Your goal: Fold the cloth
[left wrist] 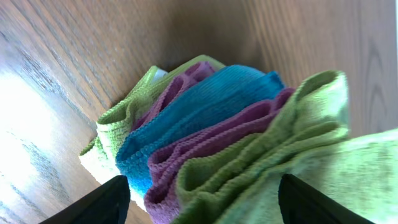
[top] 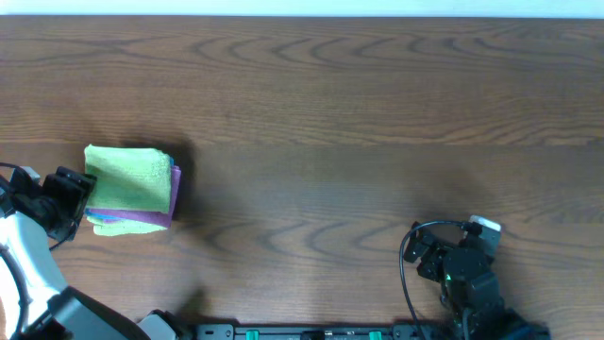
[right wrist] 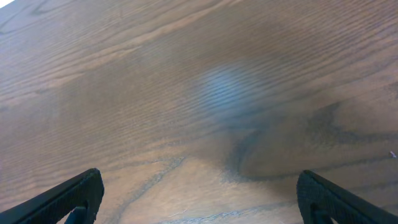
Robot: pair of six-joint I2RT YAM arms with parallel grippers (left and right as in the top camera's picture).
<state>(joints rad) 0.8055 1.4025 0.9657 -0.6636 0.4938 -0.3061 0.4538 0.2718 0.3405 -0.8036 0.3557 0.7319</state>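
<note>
The lime-green cloth [top: 127, 175] lies folded on top of a small stack at the table's left, over a purple cloth [top: 151, 217] and a blue one [top: 109, 228]. My left gripper [top: 87, 196] is open at the stack's left edge, above it. In the left wrist view the folded edges fill part of the frame: lime-green cloth [left wrist: 298, 143], purple cloth [left wrist: 205, 140], blue cloth [left wrist: 199, 102] and another green layer [left wrist: 124, 112]. The open fingers [left wrist: 205, 205] are above the stack's edge and hold nothing. My right gripper [top: 420, 247] is open and empty at the front right, over bare wood [right wrist: 199, 199].
The brown wooden table [top: 340, 113] spreads to the right of the stack. The right arm's base and cable [top: 467, 274] sit at the front edge. The left arm's white body [top: 24, 260] is at the front left.
</note>
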